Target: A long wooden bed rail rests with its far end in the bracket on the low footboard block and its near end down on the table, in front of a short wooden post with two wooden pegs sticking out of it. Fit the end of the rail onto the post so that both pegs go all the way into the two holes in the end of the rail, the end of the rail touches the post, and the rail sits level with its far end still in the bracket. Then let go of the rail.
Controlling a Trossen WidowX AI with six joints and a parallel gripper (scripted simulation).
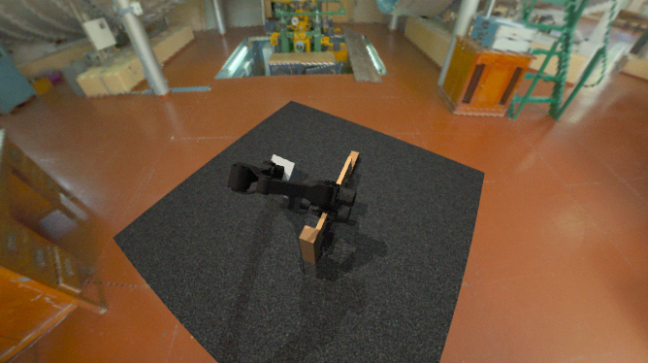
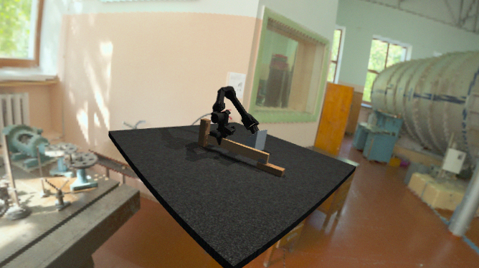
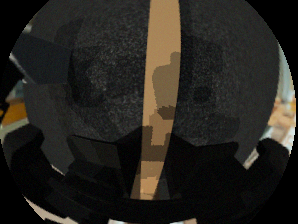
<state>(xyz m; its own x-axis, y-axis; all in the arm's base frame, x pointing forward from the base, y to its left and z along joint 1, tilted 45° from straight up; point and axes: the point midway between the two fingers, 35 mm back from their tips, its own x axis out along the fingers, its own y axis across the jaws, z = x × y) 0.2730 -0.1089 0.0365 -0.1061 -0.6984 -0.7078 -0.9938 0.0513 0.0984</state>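
In the exterior view I start at the left with the post [image 2: 204,132], standing upright on the dark bench [image 2: 229,198]. Just to its right my gripper [image 2: 221,135] comes straight down on the rail [image 2: 247,150] close to the post end, and the jaws are clamped on it, standing only a little apart with the wood between them. From there the rail runs toward four o'clock, sloping slightly downward along the way, and its far end sits on the low footboard block [image 2: 271,169]. I cannot tell from here whether the rail's near end touches the post or whether the pegs are in; the gripper hides that joint. A grey plate [image 2: 260,140] stands behind the rail at about one o'clock from its middle.

From the top view the arm [image 1: 291,187] reaches in from the left, from about nine o'clock, and the gripper [image 1: 335,200] crosses the rail [image 1: 347,167] near its middle as seen here. The post [image 1: 310,245] shows below it at about seven o'clock, with the rail's near stretch meeting its top edge; the far end points to one o'clock.

In the wrist view the rail [image 3: 158,90] runs as a pale strip from twelve to six o'clock down the middle, over the dark bench [image 3: 100,63], and disappears into the shadow between the dark fingers.
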